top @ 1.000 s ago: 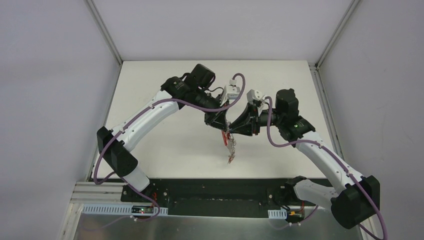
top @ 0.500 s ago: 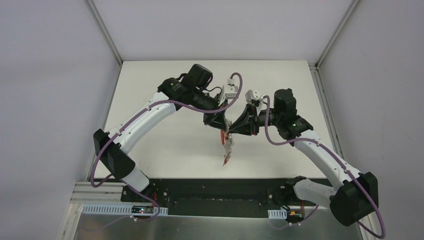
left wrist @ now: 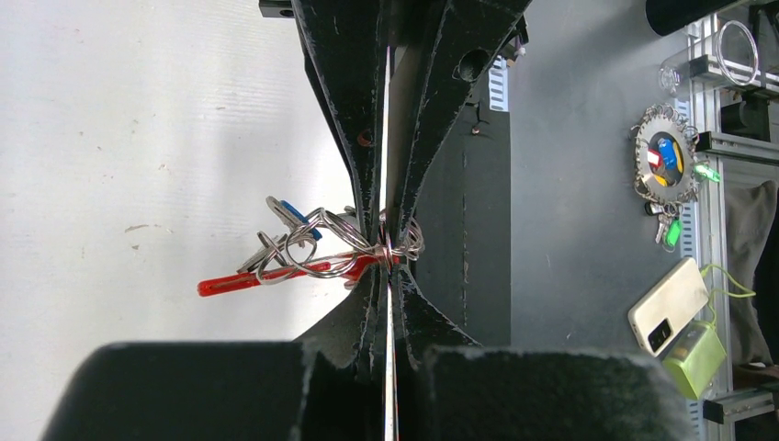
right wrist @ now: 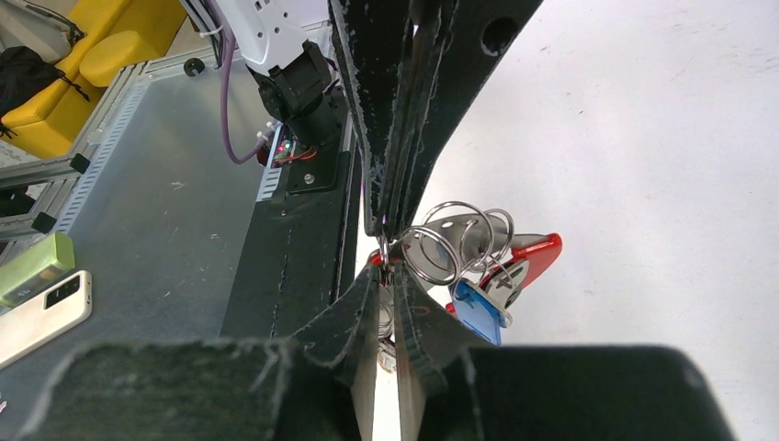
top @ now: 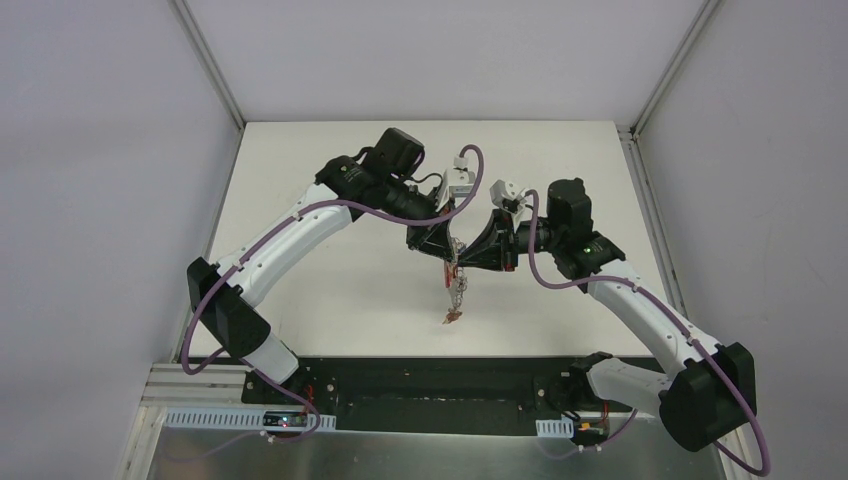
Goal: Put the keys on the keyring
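Observation:
The keyring (top: 456,290) is a bunch of grey metal rings on a red band, and it hangs above the white table between both grippers. In the left wrist view its rings (left wrist: 308,248) and red band (left wrist: 248,280) stick out left of my fingers, with a blue tag (left wrist: 296,213). My left gripper (left wrist: 388,265) is shut on a ring. My right gripper (right wrist: 386,276) is shut on the same bunch from the opposite side. A blue-headed key (right wrist: 478,314) and a red piece (right wrist: 533,254) hang beside its rings (right wrist: 450,241). The two grippers meet tip to tip (top: 458,258).
The black base strip (top: 440,385) runs along the table's near edge. Off the table lie a phone (left wrist: 669,317), a green box (left wrist: 698,360) and another bunch of keys (left wrist: 663,161). A yellow seat (right wrist: 110,41) shows far left in the right wrist view.
Both grippers have stayed almost in place with the keyring held between them. The hanging end of the bunch has swung a little to the left.

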Motion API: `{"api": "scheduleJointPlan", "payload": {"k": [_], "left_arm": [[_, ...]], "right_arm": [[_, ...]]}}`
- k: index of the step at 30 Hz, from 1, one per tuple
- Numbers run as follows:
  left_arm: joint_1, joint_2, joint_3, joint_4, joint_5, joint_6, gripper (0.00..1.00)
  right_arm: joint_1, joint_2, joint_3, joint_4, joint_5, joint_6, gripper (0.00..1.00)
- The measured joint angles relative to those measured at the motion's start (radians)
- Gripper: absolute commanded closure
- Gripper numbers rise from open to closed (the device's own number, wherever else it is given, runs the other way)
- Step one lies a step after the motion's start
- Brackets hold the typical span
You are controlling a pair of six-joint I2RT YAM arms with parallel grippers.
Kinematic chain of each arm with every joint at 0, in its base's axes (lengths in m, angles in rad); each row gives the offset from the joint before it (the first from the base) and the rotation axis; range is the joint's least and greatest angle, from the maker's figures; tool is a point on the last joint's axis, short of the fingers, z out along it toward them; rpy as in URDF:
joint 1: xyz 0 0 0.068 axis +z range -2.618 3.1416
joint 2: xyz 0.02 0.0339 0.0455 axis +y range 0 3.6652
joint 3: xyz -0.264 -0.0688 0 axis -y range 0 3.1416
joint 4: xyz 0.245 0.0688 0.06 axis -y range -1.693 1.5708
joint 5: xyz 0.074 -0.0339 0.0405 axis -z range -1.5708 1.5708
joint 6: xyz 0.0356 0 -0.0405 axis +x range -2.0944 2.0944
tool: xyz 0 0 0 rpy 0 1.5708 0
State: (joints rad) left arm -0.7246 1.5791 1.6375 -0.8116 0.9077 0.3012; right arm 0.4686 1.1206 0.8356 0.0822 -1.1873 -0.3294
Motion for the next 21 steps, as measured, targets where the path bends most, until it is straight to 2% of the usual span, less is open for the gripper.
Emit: {"api": "scheduleJointPlan", "payload": {"k": [2,7,15,21], "left_arm": [[0.0,0.0,0.0,0.0,0.0,0.0,1.0],[0.0,0.0,0.0,-0.001,0.0,0.001,1.0],[0.0,0.0,0.0,0.0,-0.001,0.011,0.99],[0.013,-0.031,-0.043,0.068,-0.007,0.016,0.81]], "right_arm": [[0.0,0.0,0.0,0.0,0.0,0.002,0.89],[0.0,0.0,0.0,0.001,0.0,0.008,1.0],[-0.004,0.0,0.0,0.004,0.001,0.026,1.0],[-0.013,0.004,-0.023,0.098,0.001,0.119,1.0]]}}
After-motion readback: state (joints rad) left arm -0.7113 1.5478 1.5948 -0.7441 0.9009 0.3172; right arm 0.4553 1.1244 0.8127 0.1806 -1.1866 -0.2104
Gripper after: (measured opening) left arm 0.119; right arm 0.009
